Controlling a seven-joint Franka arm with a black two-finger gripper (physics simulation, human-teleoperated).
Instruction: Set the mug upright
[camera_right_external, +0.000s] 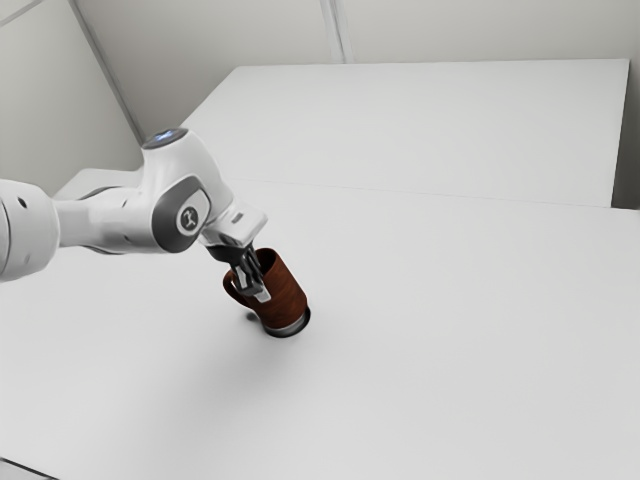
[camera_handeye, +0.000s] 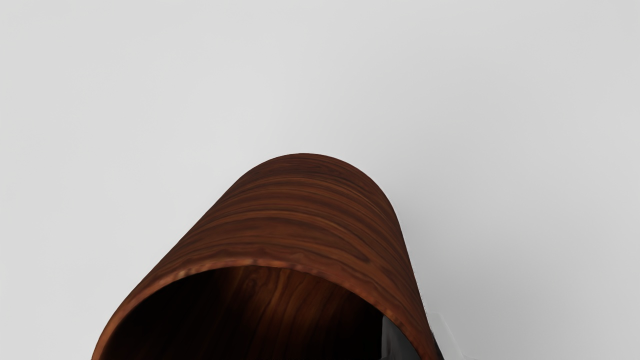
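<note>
Leaning mug (camera_right_external: 284, 292), pinched by its wall
The tool (camera_right_external: 264, 284) is pinching the mug's wall at the mouth, one finger inside, one outside; the mug tilts, mouth toward the arm, base low at the bench (camera_right_external: 450, 350), well in from its far edge. To right it well, the hand should turn slowly with a firm pinch until the rim is level (a quick swing could make it slip), seat the base flat, then let go.
</note>
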